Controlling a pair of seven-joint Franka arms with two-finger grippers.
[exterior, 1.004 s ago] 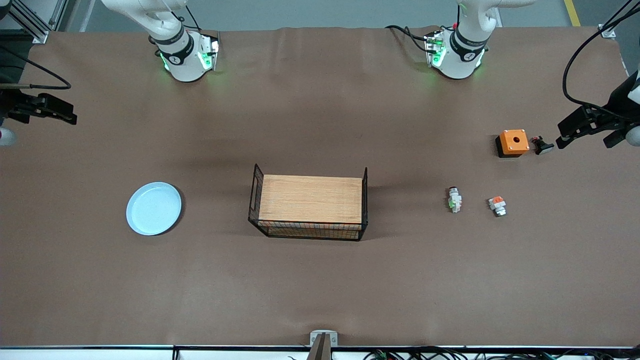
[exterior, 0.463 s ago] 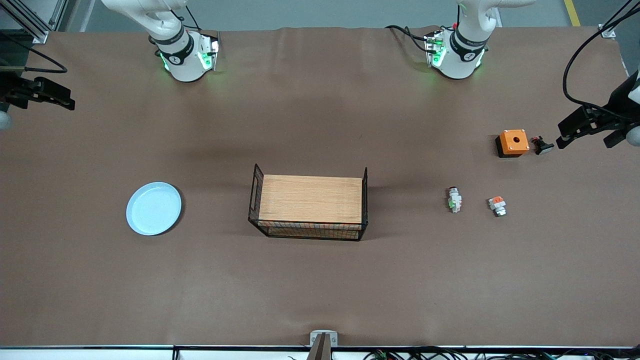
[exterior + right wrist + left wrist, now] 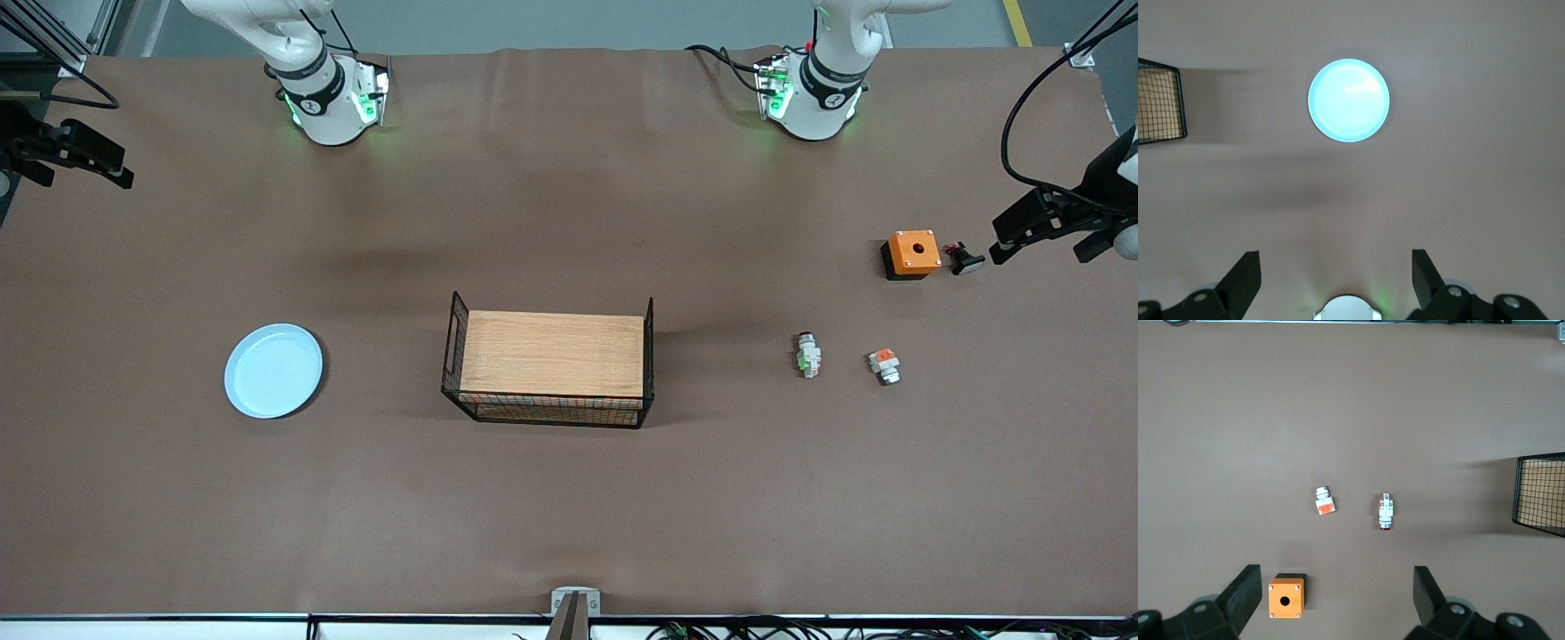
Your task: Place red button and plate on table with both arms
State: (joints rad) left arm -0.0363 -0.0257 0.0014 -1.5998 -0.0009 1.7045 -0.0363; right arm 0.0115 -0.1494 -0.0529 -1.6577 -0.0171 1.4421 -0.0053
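The red button (image 3: 808, 355), a small whitish part with a green patch, lies on the brown table (image 3: 569, 516) toward the left arm's end; it also shows in the left wrist view (image 3: 1386, 512). The pale-blue plate (image 3: 273, 371) lies on the table toward the right arm's end and shows in the right wrist view (image 3: 1349, 100). My left gripper (image 3: 1000, 242) is open and empty, high over the table's edge beside the orange box; its own view (image 3: 1335, 590) shows the jaws wide apart. My right gripper (image 3: 111, 164) is open and empty, high over the table's other end (image 3: 1335, 270).
A wood-topped black wire basket (image 3: 551, 369) stands mid-table between plate and button. A similar part with an orange-red patch (image 3: 884, 365) lies beside the button. An orange box with a hole (image 3: 912, 253) and a small dark part (image 3: 965, 259) lie under the left gripper.
My right gripper has drifted toward the robots' side of the table, at the table's end. The left gripper, the plate and the button have not moved.
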